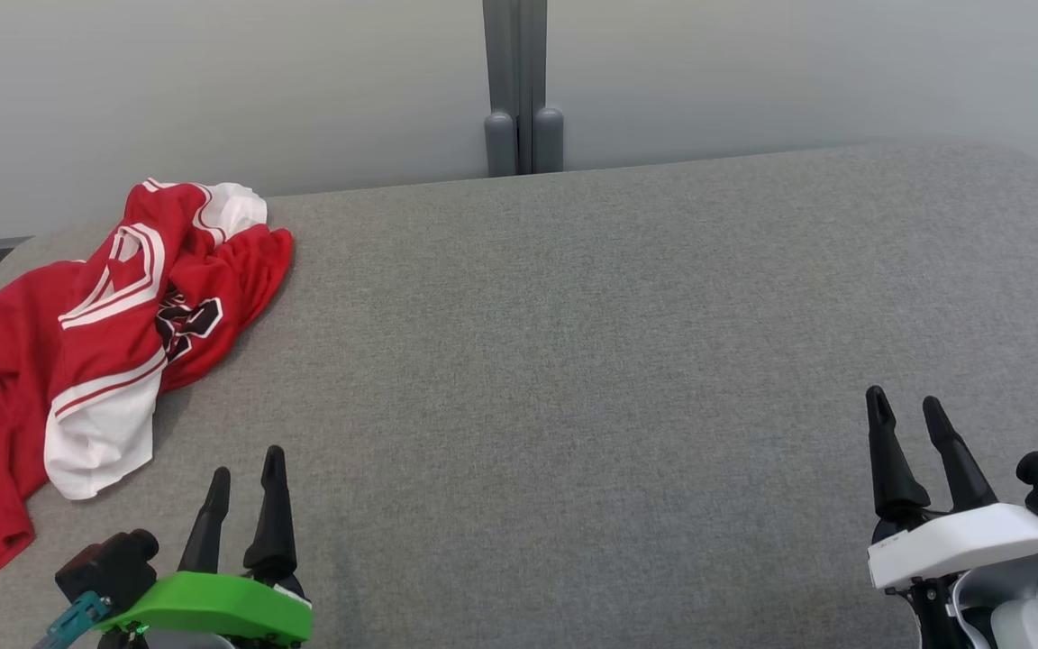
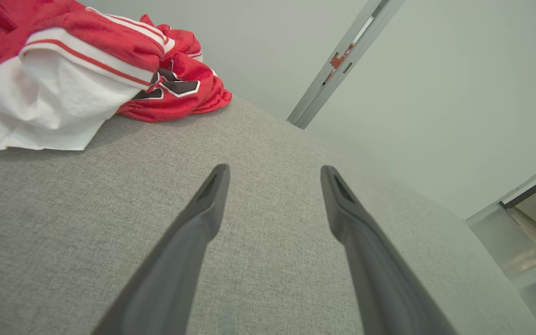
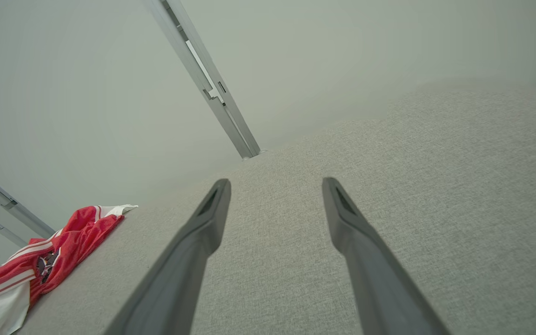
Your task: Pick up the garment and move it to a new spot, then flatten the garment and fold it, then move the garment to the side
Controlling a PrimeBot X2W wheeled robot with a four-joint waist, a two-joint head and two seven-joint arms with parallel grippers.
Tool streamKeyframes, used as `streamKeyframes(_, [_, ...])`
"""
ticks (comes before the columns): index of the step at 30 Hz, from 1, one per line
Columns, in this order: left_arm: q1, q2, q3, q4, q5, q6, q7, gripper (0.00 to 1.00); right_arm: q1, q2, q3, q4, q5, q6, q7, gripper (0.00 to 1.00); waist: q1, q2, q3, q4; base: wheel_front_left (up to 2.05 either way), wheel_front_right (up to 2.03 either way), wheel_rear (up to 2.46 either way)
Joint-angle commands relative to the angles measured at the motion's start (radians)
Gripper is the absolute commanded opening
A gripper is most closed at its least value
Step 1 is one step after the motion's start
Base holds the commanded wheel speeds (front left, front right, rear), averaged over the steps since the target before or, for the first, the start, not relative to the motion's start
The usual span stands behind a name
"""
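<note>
Fingers spread wide and holding nothing, the left gripper (image 1: 247, 461) hovers near the front left of the grey bench (image 1: 573, 361) and the right gripper (image 1: 904, 397) near its front right, while the crumpled red-and-white garment (image 1: 113, 333) lies along the bench's left edge.

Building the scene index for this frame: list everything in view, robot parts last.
crumpled red and white jersey garment: one, red with white trim and dark lettering, left end of the surface
grey woven fabric surface: one, grey, spans the head view
pale wall panels: two, pale grey, behind the surface
grey metal upright post: one, grey, back centre between the panels
left gripper: one, dark fingers, green housing, lower left, jaws open, empty
right gripper: one, dark fingers, white housing, lower right, jaws open, empty
</note>
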Motion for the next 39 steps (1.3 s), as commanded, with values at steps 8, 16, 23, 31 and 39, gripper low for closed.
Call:
streamKeyframes(8, [0.009, 0.008, -0.011, -0.01, 0.106, -0.005, -0.03, 1.0, 0.0, -0.014, 0.004, -0.02, -0.114, 0.0, -0.03, 1.0, 0.0, 0.0, 0.0, 0.003, 0.0, 0.0, 0.0])
streamKeyframes(16, [0.02, 0.009, -0.015, -0.013, 0.181, -0.005, -0.049, 1.0, 0.008, -0.013, 0.006, -0.017, -0.2, 0.0, -0.049, 1.0, 0.0, 0.0, -0.001, 0.006, 0.0, 0.0, 0.0])
streamKeyframes(23, [0.025, 0.009, -0.017, -0.019, 0.245, -0.003, -0.065, 1.0, 0.018, -0.008, -0.003, -0.004, -0.266, 0.0, -0.066, 1.0, 0.0, 0.0, 0.0, 0.006, 0.0, 0.0, 0.0])
streamKeyframes(31, [0.033, 0.009, -0.019, -0.013, 0.307, -0.001, -0.082, 1.0, 0.026, -0.001, -0.019, 0.005, -0.325, 0.0, -0.084, 1.0, 0.0, 0.0, 0.001, 0.004, 0.0, 0.0, 0.0])
streamKeyframes(39, [0.038, 0.01, -0.017, 0.004, 0.364, -0.004, -0.101, 1.0, 0.04, -0.002, -0.023, 0.01, -0.39, 0.0, -0.1, 1.0, -0.0001, 0.0, 0.002, 0.005, 0.0, 0.0, 0.0])
